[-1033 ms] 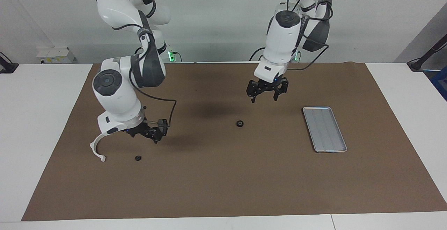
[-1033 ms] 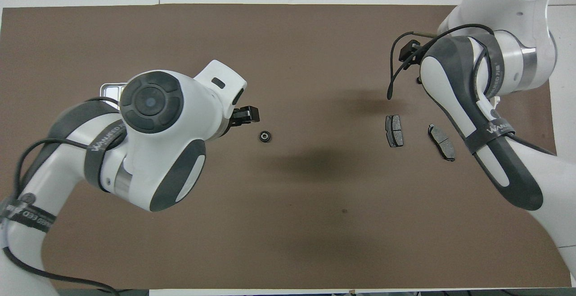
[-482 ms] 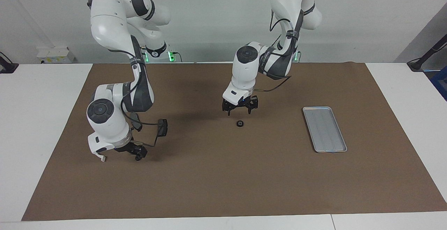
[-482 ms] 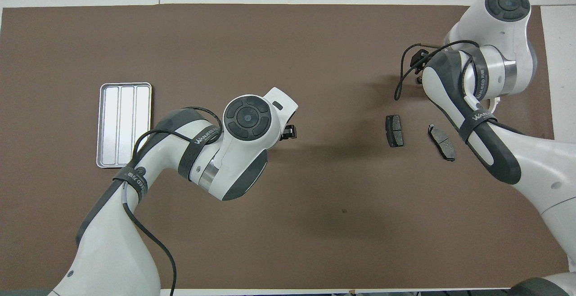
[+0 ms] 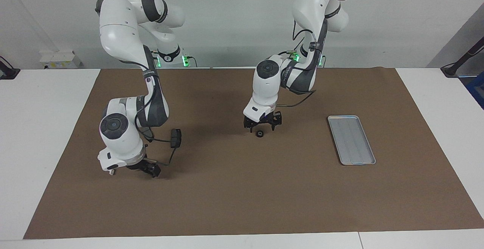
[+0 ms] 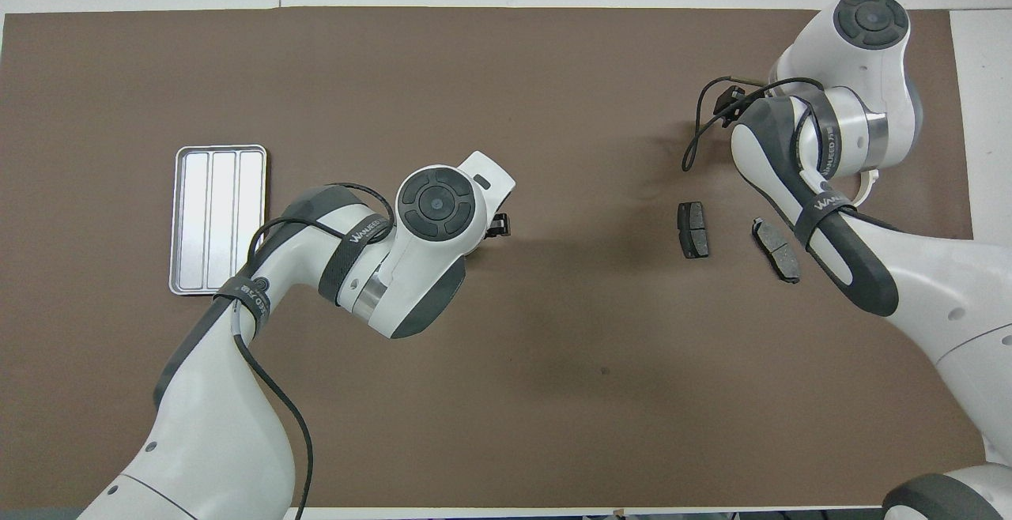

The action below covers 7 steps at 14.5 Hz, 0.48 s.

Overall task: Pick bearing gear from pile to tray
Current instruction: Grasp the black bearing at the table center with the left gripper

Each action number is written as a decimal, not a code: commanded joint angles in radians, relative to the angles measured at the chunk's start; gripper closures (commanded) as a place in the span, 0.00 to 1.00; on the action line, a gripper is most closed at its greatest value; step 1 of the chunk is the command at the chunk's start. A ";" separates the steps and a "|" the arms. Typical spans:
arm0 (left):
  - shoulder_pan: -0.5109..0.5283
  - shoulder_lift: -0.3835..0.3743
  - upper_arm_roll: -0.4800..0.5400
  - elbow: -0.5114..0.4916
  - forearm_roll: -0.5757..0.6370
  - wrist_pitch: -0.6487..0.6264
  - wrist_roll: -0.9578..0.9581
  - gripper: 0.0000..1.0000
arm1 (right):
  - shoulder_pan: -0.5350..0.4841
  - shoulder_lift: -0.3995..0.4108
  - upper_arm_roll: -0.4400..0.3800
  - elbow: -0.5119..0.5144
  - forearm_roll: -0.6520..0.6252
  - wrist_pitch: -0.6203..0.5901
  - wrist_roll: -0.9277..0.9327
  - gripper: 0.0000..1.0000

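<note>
White bench (image 5: 45,135) against a plain pale wall, most of its top covered by a brown mat (image 5: 242,196). Two white arms reach in from the wall end.

Left claw (image 5: 261,126): down low at mid-mat, directly over a small black round part (image 5: 259,134), the bearing gear by its look. Fingers spread, straddling above it, not yet in contact as far as the facing view shows. Nothing held. The wrist points straight down, which suits a top grasp on a low, flat part. In the overhead view the arm's own body hides the gear entirely.

Right claw (image 5: 148,168): low at the pile, toward the right arm's end of the bench, tips at or just above the mat. Released by every sign; no part seen in it. Whether it touches the second black part there I cannot tell, as the claw covers that spot.

Pile: two dark brake-pad pieces (image 6: 693,229) lie flat side by side, nearer the robots than the right claw. White curved bracket (image 6: 866,186) mostly hidden under the right wrist.

Tray (image 5: 351,139): bare, flat on the mat toward the left arm's end, well apart from the gear. Its placement leaves the left arm a short sideways carry.

Judgement: the step is descent-to-grasp, with nothing delivered yet. Risk: a small round part may skid or roll from closing fingers.
</note>
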 commanded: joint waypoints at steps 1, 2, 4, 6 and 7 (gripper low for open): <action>0.004 0.003 -0.001 -0.020 0.024 0.037 -0.008 0.01 | -0.015 -0.001 0.015 -0.050 0.006 0.062 0.014 0.02; 0.004 0.003 -0.001 -0.020 0.024 0.041 -0.008 0.01 | -0.015 -0.006 0.015 -0.073 0.025 0.082 0.013 0.03; 0.002 0.003 -0.001 -0.039 0.024 0.069 -0.009 0.01 | -0.012 -0.010 0.017 -0.085 0.058 0.087 0.013 0.03; 0.004 0.003 -0.001 -0.056 0.024 0.084 -0.009 0.01 | -0.012 -0.010 0.015 -0.085 0.057 0.082 0.001 0.03; 0.004 0.003 -0.001 -0.056 0.024 0.084 -0.009 0.01 | -0.013 -0.012 0.015 -0.084 0.057 0.079 -0.007 0.05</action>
